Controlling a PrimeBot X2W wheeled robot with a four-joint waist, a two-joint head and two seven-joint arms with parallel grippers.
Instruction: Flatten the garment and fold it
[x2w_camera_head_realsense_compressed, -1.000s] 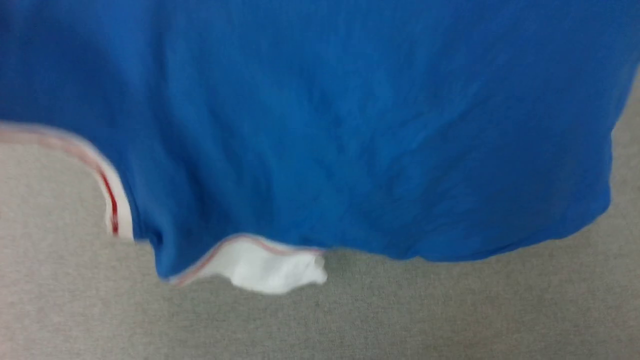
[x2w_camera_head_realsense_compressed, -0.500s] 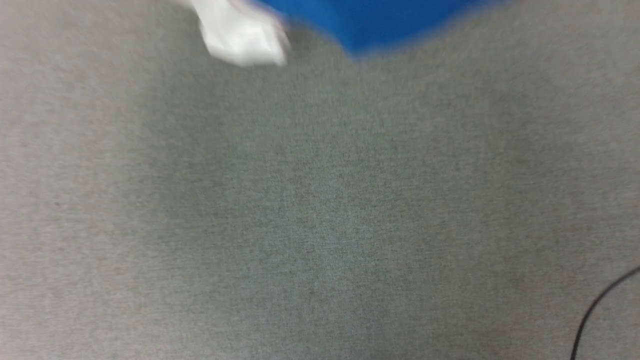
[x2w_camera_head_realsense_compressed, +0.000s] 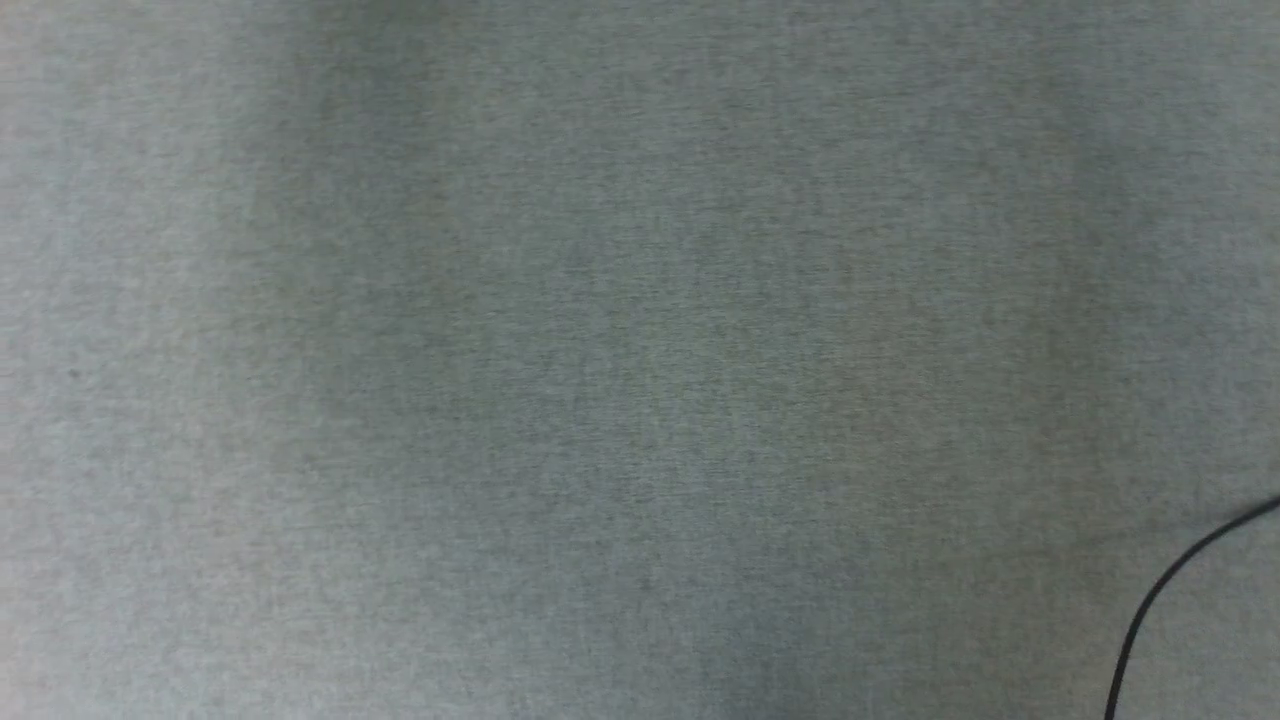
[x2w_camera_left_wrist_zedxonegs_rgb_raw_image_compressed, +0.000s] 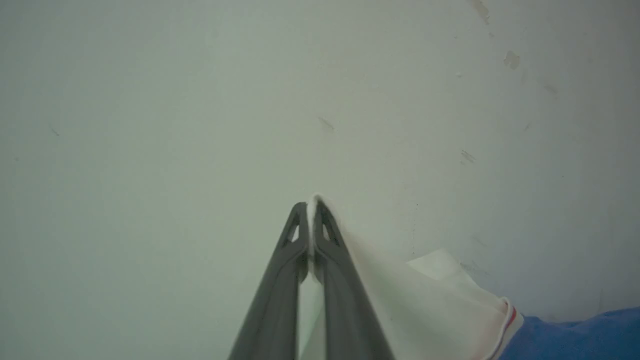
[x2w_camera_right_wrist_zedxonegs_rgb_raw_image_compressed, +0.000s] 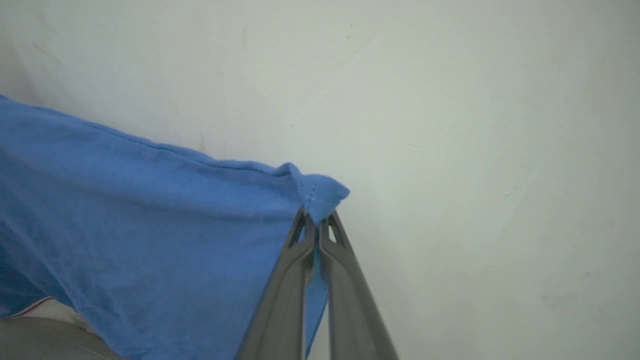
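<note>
Hold firm the tight-pressed pinch of the left gripper (x2w_camera_left_wrist_zedxonegs_rgb_raw_image_compressed: 311, 209) on the white sleeve (x2w_camera_left_wrist_zedxonegs_rgb_raw_image_compressed: 425, 305) and of the right gripper (x2w_camera_right_wrist_zedxonegs_rgb_raw_image_compressed: 316, 220) on the blue hem corner (x2w_camera_right_wrist_zedxonegs_rgb_raw_image_compressed: 320, 192), with the garment (x2w_camera_right_wrist_zedxonegs_rgb_raw_image_compressed: 150, 215) aloft before the pale wall (x2w_camera_left_wrist_zedxonegs_rgb_raw_image_compressed: 150, 100), draw apart level until taut, then lower onto the grey table top

garment (x2w_camera_right_wrist_zedxonegs_rgb_raw_image_compressed: 150, 225) in right end effector (x2w_camera_right_wrist_zedxonegs_rgb_raw_image_compressed: 317, 218), sleeve (x2w_camera_left_wrist_zedxonegs_rgb_raw_image_compressed: 400, 295) in left end effector (x2w_camera_left_wrist_zedxonegs_rgb_raw_image_compressed: 310, 206)

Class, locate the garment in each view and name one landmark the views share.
Head view: grey table top, black cable lower right.
Left wrist view: garment lower right, sleeve pinched by left gripper.
Right wrist view: garment at left, corner pinched by right gripper.
Shared: pale scuffed surface behind both grippers.
</note>
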